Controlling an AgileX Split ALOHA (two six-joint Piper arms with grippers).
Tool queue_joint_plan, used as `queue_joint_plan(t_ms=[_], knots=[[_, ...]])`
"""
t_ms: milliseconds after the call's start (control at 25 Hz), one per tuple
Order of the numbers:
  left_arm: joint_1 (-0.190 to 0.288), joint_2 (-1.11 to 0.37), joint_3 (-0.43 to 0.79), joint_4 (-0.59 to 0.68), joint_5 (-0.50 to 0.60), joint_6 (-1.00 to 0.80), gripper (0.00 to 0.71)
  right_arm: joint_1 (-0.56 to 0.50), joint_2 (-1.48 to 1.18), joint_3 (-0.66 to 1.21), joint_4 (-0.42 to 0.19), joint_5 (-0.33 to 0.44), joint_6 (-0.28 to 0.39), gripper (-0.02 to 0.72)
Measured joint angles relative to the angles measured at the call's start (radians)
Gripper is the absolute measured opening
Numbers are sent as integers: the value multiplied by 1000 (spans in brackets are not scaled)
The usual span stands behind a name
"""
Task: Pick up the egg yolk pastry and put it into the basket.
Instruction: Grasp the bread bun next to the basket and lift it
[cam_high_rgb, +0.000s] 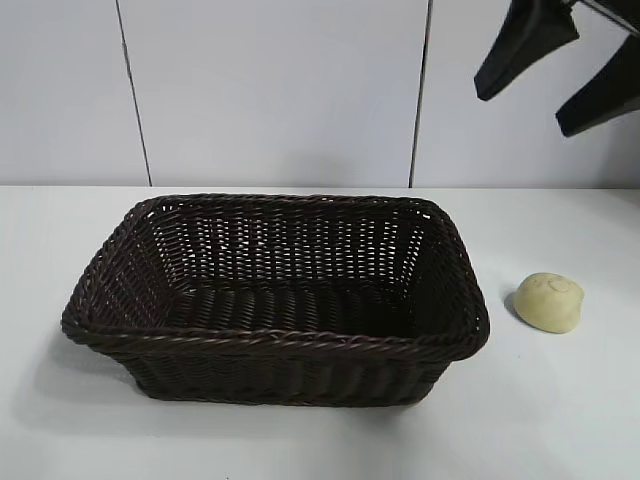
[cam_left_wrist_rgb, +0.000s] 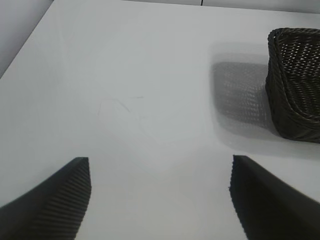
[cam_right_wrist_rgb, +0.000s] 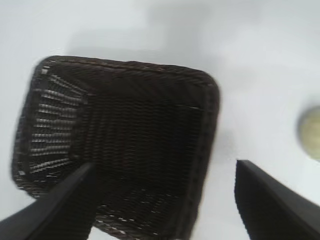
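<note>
Well apart: egg yolk pastry (cam_high_rgb: 549, 302), basket (cam_high_rgb: 452, 262) rim

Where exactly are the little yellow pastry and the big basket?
egg yolk pastry (cam_high_rgb: 549, 302): exterior view, middle of its domed top.
basket (cam_high_rgb: 275, 341): exterior view, braided rim on the near side.

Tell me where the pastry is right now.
In the exterior view the pastry sits on the white table at the right, just clear of the basket, its nearest neighbour. It has not gone in.
</note>
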Motion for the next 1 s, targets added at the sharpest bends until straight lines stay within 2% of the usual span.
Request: queue_joint_plan(t_ms=[120, 280, 720, 1000], knots=[[0, 0, 0, 0, 0, 0, 561, 0, 59, -53, -99, 72, 44, 540], [0, 0, 0, 0, 0, 0, 561, -1, 136, -110, -167, 123, 58, 540], [0, 0, 0, 0, 0, 0, 561, -169, 312, -128, -179, 120, 70, 540], [0, 0, 0, 0, 0, 0, 561, -181, 404, -129, -169, 28, 70, 540]])
